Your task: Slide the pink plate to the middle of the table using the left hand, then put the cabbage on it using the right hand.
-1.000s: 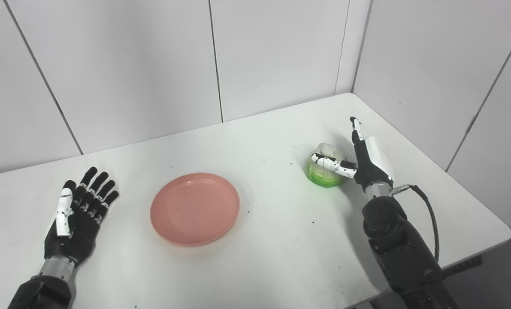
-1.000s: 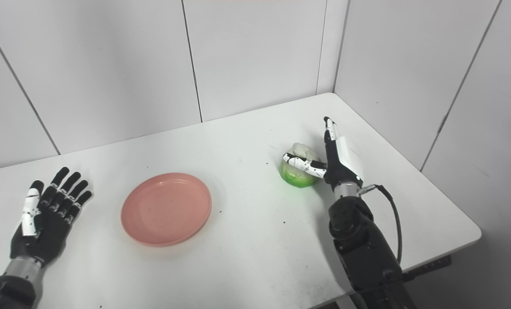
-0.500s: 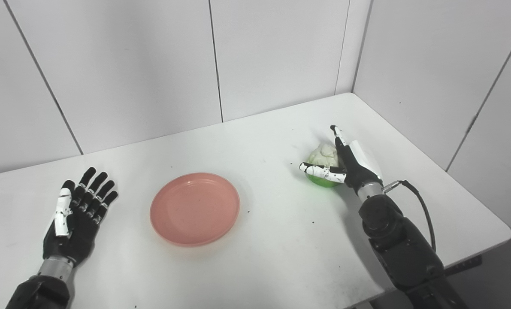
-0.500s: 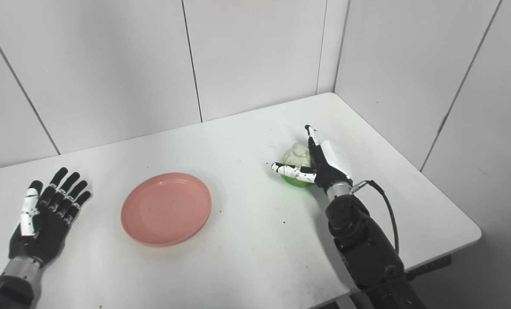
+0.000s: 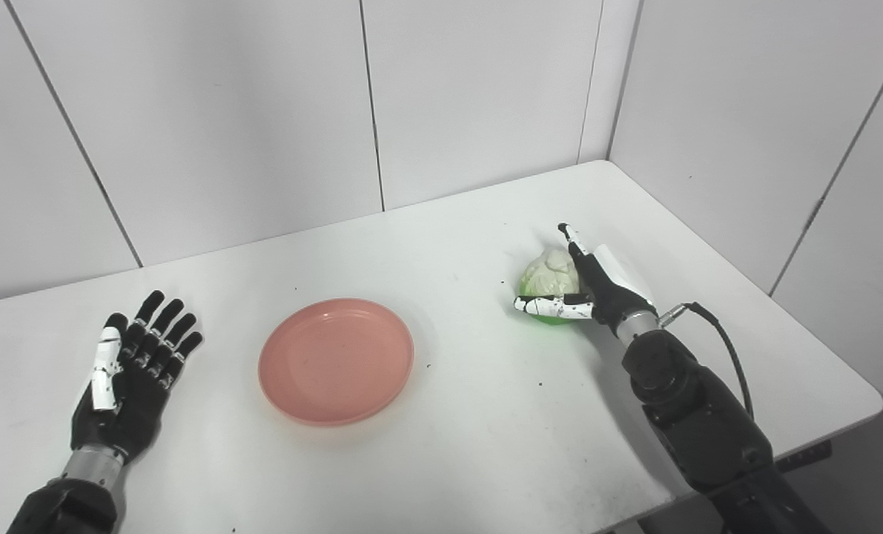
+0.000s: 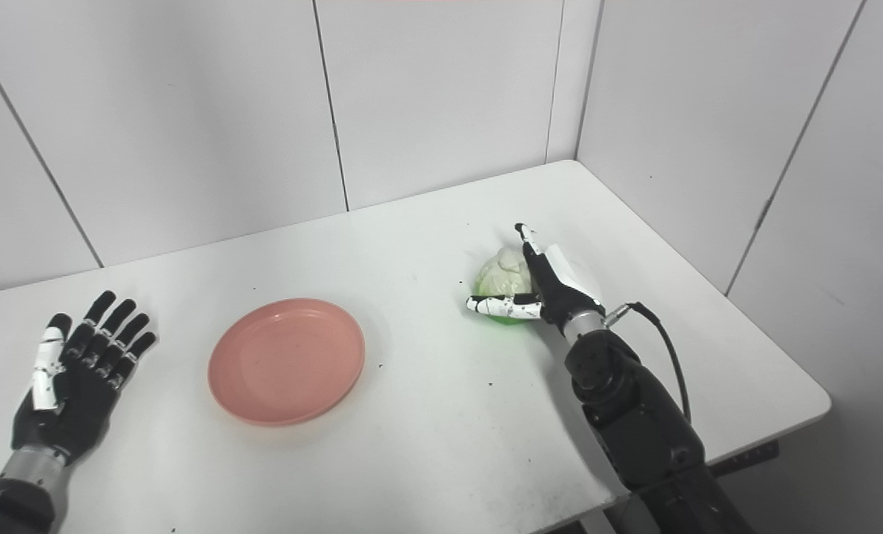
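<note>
Nearest to me, at the left edge of the white table, my left hand lies flat with its palm up and its fingers spread apart, holding nothing and touching nothing but the tabletop. A little farther in and to the right of it sits the pink plate, round, shallow and bare, resting flat near the middle of the table and well apart from both of my hands. My right arm comes in from the lower right, black and bulky, with a dark cable looping off the wrist. Beyond the wrist my right hand stands on its edge against the cabbage, my thumb stretched across the near side of it, low down, and my fingers reaching up along its right and far side; whether that grip is clamped tight I cannot tell. The cabbage, pale on top and bright green below, sits right of the plate and clear of it, toward the far right corner. Behind the table rise plain white wall panels
</note>
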Controlling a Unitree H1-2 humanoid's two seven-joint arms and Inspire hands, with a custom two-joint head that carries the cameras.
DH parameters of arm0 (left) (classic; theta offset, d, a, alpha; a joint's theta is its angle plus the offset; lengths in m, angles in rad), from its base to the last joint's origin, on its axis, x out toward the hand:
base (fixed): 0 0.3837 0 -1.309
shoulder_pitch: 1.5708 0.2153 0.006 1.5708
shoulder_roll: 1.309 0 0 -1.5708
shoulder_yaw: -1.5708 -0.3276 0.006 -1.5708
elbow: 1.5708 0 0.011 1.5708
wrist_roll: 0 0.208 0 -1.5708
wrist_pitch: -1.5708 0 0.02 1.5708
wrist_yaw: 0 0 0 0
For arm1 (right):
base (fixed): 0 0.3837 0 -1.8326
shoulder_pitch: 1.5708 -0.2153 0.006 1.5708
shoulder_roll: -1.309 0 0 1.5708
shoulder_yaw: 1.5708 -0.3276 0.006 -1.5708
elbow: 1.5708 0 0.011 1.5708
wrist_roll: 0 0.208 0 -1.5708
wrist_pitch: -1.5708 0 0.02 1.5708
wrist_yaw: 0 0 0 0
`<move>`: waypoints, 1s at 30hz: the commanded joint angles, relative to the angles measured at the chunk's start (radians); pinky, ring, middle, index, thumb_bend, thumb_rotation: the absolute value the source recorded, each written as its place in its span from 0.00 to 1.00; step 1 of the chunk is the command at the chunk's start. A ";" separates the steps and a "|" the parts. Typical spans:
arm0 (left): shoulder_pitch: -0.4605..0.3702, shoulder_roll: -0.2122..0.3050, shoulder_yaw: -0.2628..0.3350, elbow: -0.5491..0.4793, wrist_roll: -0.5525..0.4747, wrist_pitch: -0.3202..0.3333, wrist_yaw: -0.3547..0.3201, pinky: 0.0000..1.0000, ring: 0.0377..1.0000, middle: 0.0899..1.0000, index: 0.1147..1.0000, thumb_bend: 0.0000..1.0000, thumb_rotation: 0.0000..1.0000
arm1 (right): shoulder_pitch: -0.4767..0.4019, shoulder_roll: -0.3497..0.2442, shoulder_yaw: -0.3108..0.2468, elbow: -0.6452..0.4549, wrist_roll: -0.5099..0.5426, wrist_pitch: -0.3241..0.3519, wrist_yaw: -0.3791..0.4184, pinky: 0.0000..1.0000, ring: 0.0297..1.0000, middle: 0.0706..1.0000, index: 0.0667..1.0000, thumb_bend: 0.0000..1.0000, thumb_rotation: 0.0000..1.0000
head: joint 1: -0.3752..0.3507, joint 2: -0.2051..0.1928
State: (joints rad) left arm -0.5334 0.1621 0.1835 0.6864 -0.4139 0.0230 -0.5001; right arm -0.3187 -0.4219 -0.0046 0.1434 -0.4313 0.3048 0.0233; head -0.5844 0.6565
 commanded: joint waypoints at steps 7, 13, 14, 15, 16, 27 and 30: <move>0.043 0.011 -0.008 0.015 0.008 0.064 0.016 0.94 0.94 0.94 0.93 0.47 1.00 | -0.044 -0.010 -0.020 0.007 -0.011 0.039 -0.034 0.86 0.92 0.94 0.96 1.00 0.37 | 0.000 -0.001; 0.045 0.011 -0.010 0.006 0.010 0.066 0.020 0.94 0.94 0.95 0.94 0.47 1.00 | -0.046 0.000 -0.027 0.036 0.033 -0.018 -0.048 0.63 0.67 0.69 0.71 0.93 0.06 | 0.006 0.006; 0.045 0.010 -0.009 0.005 0.007 0.068 0.021 0.94 0.94 0.95 0.94 0.47 1.00 | -0.047 0.001 -0.023 0.040 0.032 -0.020 -0.050 0.59 0.61 0.63 0.64 0.90 0.03 | 0.006 0.006; 0.045 0.009 -0.008 0.004 0.005 0.070 0.021 0.94 0.94 0.95 0.94 0.47 1.00 | -0.051 0.002 -0.015 0.046 0.026 -0.015 -0.053 0.57 0.58 0.59 0.61 0.88 0.02 | 0.007 0.007; 0.045 0.009 -0.008 0.003 0.005 0.072 0.020 0.94 0.95 0.95 0.94 0.46 1.00 | -0.055 0.003 -0.010 0.052 0.022 -0.012 -0.056 0.56 0.54 0.52 0.53 0.71 0.01 | 0.008 0.008; 0.051 0.007 -0.012 -0.014 0.008 0.076 0.026 0.94 0.95 0.95 0.95 0.47 1.00 | -0.089 0.013 0.020 0.081 0.014 0.030 -0.075 0.37 0.41 0.43 0.47 0.53 0.00 | 0.011 0.010; 0.052 0.001 -0.009 -0.020 0.009 0.085 0.040 0.94 0.94 0.95 0.94 0.46 1.00 | -0.090 0.016 0.016 0.087 0.020 0.023 -0.081 0.37 0.41 0.43 0.46 0.53 0.00 | 0.022 0.007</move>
State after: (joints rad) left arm -0.5114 0.1617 0.1796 0.6417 -0.4134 0.0474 -0.4864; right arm -0.3978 -0.4066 0.0110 0.2224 -0.4113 0.3153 -0.0598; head -0.5630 0.6642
